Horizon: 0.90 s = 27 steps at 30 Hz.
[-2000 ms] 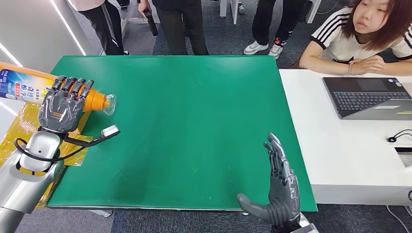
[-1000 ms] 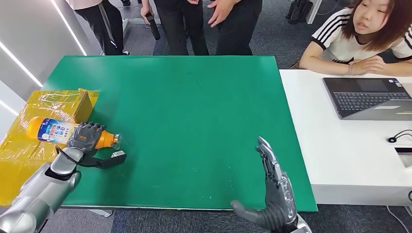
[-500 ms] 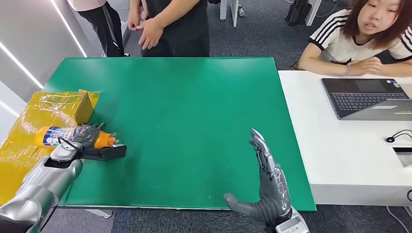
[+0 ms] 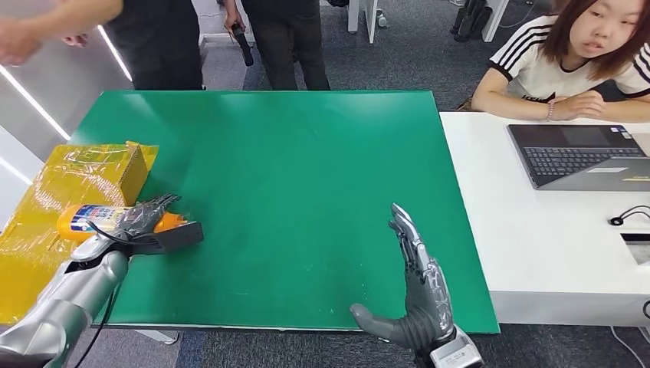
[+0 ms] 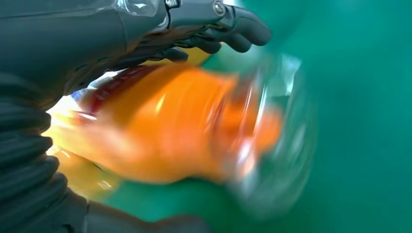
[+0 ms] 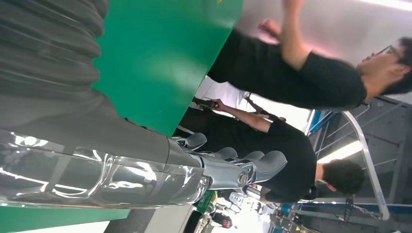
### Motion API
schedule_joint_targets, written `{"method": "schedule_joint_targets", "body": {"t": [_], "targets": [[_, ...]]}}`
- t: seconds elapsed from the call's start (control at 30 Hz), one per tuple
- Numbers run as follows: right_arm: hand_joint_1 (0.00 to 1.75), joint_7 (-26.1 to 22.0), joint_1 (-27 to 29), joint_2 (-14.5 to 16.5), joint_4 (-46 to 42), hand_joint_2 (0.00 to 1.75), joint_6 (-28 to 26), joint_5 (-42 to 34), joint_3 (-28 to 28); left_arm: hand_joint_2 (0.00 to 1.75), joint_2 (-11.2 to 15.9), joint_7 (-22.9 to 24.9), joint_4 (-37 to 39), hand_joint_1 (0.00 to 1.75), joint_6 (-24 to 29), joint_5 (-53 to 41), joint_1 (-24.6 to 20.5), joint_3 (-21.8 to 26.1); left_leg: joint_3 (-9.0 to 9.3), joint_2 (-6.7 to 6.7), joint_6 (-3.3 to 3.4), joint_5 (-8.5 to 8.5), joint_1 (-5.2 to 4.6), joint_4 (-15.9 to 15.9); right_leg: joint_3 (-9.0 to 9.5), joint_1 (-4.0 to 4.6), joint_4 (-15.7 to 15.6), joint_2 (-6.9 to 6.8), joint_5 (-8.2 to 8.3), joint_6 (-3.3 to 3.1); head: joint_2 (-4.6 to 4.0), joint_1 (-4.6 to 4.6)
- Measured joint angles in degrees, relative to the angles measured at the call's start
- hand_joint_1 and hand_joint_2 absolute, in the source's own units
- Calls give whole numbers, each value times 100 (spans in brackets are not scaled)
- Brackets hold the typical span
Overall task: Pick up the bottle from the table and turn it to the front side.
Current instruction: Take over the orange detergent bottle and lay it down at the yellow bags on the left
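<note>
1. Left hand [image 4: 142, 217] is down at the near-left edge of the green table [image 4: 291, 176], its fingers draped over the orange dish-soap bottle [image 4: 90, 218], which lies on its side.
2. The bottle straddles the seam: its labelled body rests on the yellow-taped cardboard box [image 4: 69, 188] to the left, its orange shoulder and clear cap point right, onto the green.
3. Left wrist view: the bottle [image 5: 175, 131] is badly smeared, fingers [image 5: 228, 34] arched across the top of it. I read that as the hand opening to release the bottle, though how far it has let go I cannot tell.
4. Risk one: a grip sitting near the tapered shoulder could let the bottle slide out toward the cap when lifted.
5. Risk two: the box flap standing just beyond the bottle could snag it as it turns.
6. Risk three: turning a round, glossy bottle in a loose hold may spin it past the front label.
7. Right hand [image 4: 421, 295] stands at the near edge, fingers straight and apart, holding nothing, well apart from the bottle.
8. A laptop [image 4: 582, 153] sits on the white table far right; people stand at the far side, one seated.
</note>
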Motion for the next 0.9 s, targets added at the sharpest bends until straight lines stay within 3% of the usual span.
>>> {"method": "schedule_joint_targets", "body": {"t": [0.17, 0.33, 0.5, 0.7, 0.9], "targets": [[0, 22, 51, 0, -3, 175, -190, -84, -1, 175, -482, -804, -751, 0, 1218, 2133, 653, 486, -11, -1, 1, -1, 0, 2, -6, 0, -5, 1, 1, 1, 0, 1], [0, 46, 61, 0, 11, 175, -310, -118, 9, 175, -1008, -1195, -1698, 0, 2097, 3187, 1219, 808, -16, 4, 5, -12, -1, 4, -12, 0, -8, 8, -1, 3, 0, 1], [0, 57, 61, 4, 81, 175, -290, -174, 20, 175, -1271, -1301, -2528, 0, 2478, 3894, 1620, 918, -22, 3, 6, -14, 1, 3, -18, 1, -7, 7, -3, 5, 0, 1], [0, 70, 14, 55, 216, 175, -183, -210, 32, 175, -1385, -1324, -3401, 0, 2914, 4345, 2016, 901, -26, 6, 6, -14, 3, 2, -23, 2, -6, 9, -5, 4, 0, 0], [0, 129, -178, 162, 423, 175, -23, -283, 36, 175, -1533, -1332, -4604, 0, 3022, 4505, 2592, 370, -34, -2, 7, -14, 1, 2, -26, 1, -8, -1, -6, 5, 0, 1]]}}
